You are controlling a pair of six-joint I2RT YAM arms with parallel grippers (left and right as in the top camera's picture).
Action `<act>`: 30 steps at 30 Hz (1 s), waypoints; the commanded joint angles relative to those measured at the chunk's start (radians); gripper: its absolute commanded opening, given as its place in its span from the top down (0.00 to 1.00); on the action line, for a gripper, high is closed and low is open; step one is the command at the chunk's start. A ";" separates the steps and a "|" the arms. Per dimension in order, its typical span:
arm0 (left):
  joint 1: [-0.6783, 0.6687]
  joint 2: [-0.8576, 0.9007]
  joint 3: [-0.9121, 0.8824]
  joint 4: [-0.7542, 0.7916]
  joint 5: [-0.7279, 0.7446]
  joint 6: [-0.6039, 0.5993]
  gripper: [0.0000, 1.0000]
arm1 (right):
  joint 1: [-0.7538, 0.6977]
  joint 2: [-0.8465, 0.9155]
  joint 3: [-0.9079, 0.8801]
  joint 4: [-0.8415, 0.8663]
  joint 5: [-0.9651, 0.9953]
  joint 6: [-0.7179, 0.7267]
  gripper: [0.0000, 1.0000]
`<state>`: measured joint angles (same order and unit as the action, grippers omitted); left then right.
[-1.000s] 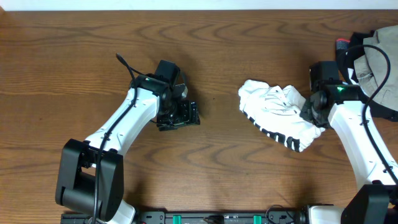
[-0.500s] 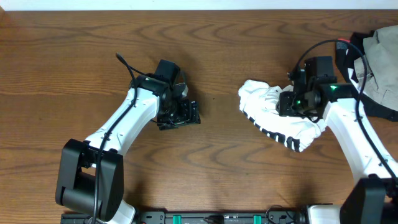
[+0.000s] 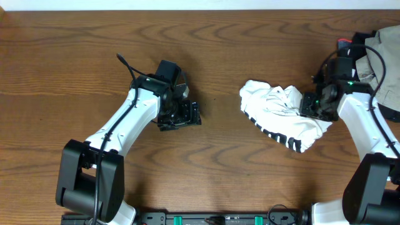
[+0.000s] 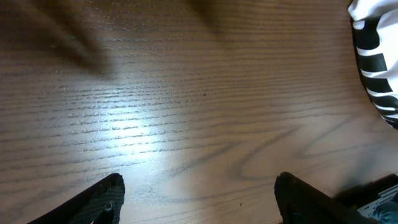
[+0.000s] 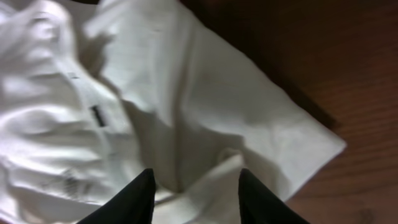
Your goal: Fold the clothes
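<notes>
We see the right gripper at the right edge of the bundled white clothes, fingers half apart astride a fold, perhaps pinching it, while the left gripper gapes wide above the table

Crumpled white clothes with black stripes along the lower edge, bundled on the table's right half.

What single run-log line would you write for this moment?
clothes: white bundle on table | left gripper: open, empty, apart from bundle | right gripper: open, straddling a fold
</notes>
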<state>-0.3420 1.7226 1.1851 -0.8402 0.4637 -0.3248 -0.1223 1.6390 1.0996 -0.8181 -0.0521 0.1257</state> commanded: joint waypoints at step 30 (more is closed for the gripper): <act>0.005 -0.004 -0.003 -0.003 -0.012 0.016 0.21 | 0.248 0.259 -0.003 -0.098 -0.203 0.478 0.99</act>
<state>-0.3420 1.7226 1.1851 -0.8394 0.4637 -0.3172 0.0387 1.8572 1.1229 -0.9157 -0.1795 0.4072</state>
